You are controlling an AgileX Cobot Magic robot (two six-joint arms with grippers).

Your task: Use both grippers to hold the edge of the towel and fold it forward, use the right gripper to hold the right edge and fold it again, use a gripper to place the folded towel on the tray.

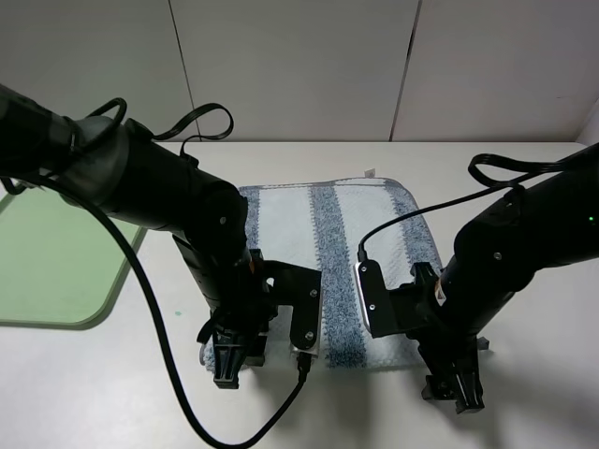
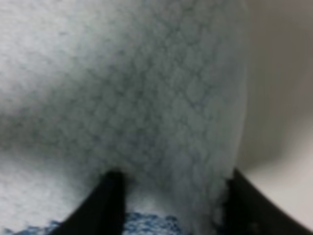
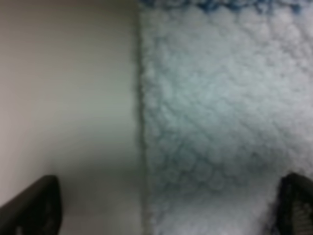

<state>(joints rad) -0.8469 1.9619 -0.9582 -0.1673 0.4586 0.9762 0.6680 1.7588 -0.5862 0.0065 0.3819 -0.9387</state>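
Towel [image 1: 332,238] flat on table [image 1: 524,178], 3 o'clock of tray [image 1: 51,271]; left gripper [image 1: 227,363] at its 7 o'clock corner, jaws part-spread astride cloth; right gripper [image 1: 459,388] at 5 o'clock corner, jaws wide, empty.

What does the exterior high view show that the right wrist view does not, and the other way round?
Only the exterior high view shows the flat pale-green plastic tray, the black left arm and right arm, and the three blue-grey stripes of the white nubby terry towel. Only the right wrist view shows the towel's thin grey hem close up, with the right gripper open astride it. Both show the towel lying on the pale table.
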